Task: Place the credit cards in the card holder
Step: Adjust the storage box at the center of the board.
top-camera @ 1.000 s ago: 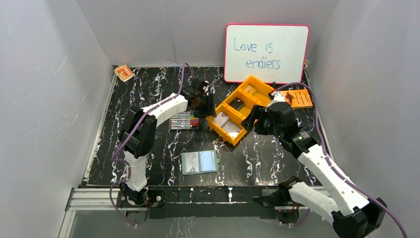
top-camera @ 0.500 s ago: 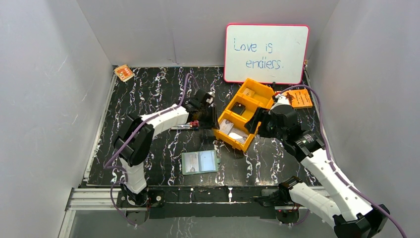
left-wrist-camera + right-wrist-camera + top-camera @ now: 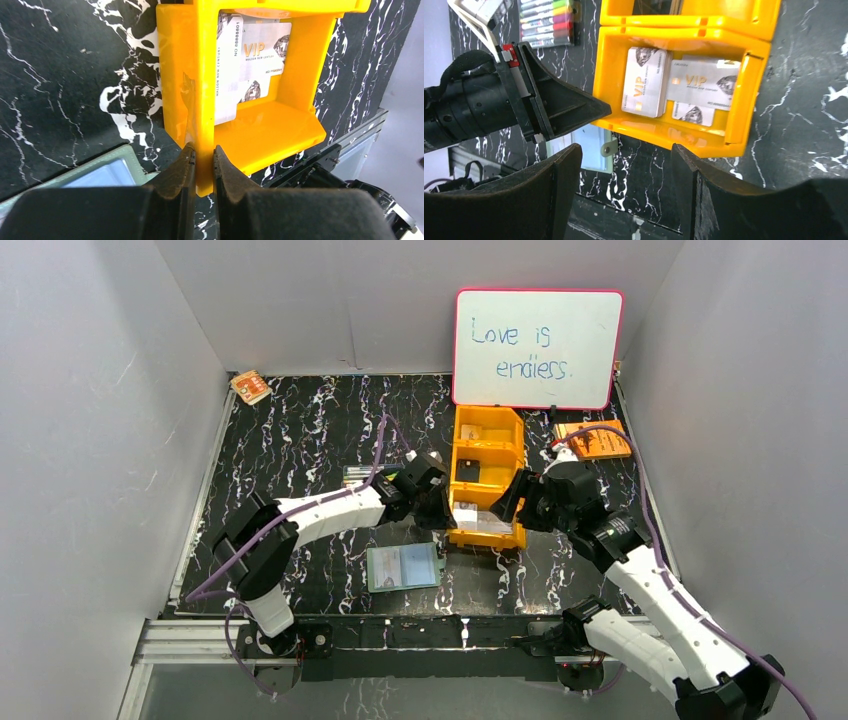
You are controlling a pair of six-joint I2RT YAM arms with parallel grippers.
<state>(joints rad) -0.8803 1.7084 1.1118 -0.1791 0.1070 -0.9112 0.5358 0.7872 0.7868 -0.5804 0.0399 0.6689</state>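
Cards (image 3: 644,82) inside orange bin (image 3: 684,35), markers (image 3: 546,22), whiteboard (image 3: 535,348) nearby

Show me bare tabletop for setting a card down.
Bare: the far-left stretch between the orange packet and the whiteboard; the near strip between card holder and right arm. Crowded: around the bin, between left tool and right tool.

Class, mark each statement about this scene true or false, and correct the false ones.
1. The left gripper pinches a wall of the orange bin. True.
2. The credit cards lie inside the card holder. False: they lie in an end compartment of the bin; the card holder lies open on the table beside it.
3. The right gripper grips a card. False: it is open and holds nothing.
4. The whiteboard reads "Love is endless." True.
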